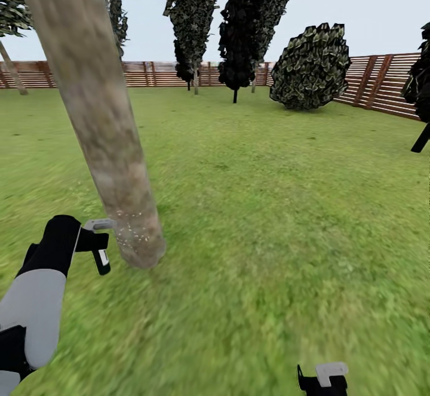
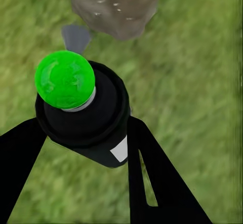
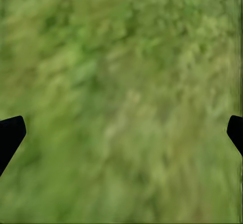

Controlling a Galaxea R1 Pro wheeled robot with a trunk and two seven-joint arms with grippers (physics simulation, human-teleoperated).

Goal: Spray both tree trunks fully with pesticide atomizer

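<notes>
Atomizer [image 2: 83, 115] clamped in left fingers [image 2: 152, 183] | nozzle beside trunk [image 1: 101, 127] base | right fingers [image 3: 11, 133] spread over lawn [image 1: 269, 205]

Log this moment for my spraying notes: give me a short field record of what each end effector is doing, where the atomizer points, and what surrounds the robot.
left end effector: shut on the pesticide atomizer
atomizer aim: grey nozzle toward the base of the tree trunk
trunk state: pale specks on its lower part, close to the nozzle
right end effector: open, holding nothing, over the lawn
surroundings: wooden fence along the back, dark cypress-like trees, a rounded bush
</notes>
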